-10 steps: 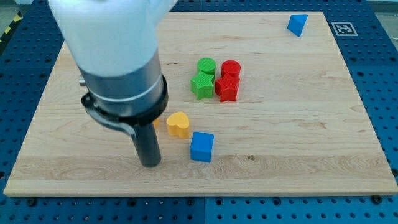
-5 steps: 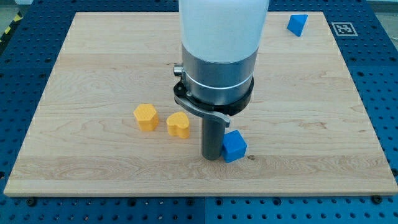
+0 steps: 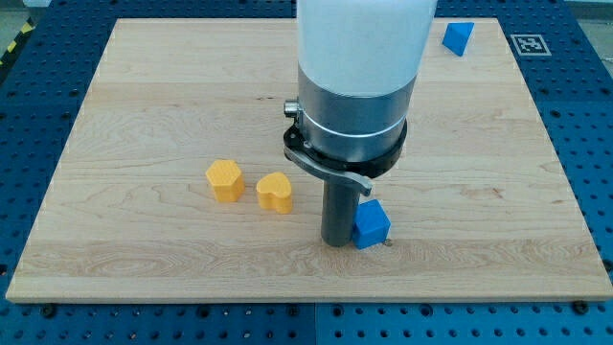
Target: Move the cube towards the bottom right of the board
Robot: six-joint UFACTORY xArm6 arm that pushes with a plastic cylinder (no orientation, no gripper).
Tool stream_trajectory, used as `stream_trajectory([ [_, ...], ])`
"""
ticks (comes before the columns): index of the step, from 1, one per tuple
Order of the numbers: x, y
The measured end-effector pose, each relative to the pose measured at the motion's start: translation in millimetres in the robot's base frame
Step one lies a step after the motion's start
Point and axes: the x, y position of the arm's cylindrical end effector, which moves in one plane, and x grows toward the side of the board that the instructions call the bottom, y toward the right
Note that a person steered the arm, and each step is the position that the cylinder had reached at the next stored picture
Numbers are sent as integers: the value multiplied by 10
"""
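Leftmost on the wooden bench [image 3: 115, 192] sits a yellow block [image 3: 225, 180] with faceted sides, and just beside it a yellow heart-shaped block [image 3: 275, 192] — both left of centre in the frame. Next comes my tip [image 3: 336, 241], planted in the lower middle of the frame and touching the left face of the blue cube [image 3: 372, 224], which lies just right of it, a little turned on the bench. The cube looks small, stiff and light, so it should slide readily, though a push off its centre would likely spin it; contact belongs on its upper-left side, to drive it down and rightward. Above, the arm stands upright, its wide grey collar hiding the middle of the bench. No fingers exist on this rig — only the bare rod. At the upper right of the frame a blue wedge-like block [image 3: 458, 37] rests well apart.
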Motion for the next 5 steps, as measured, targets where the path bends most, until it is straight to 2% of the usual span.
stream_trajectory([
  [5, 0, 156],
])
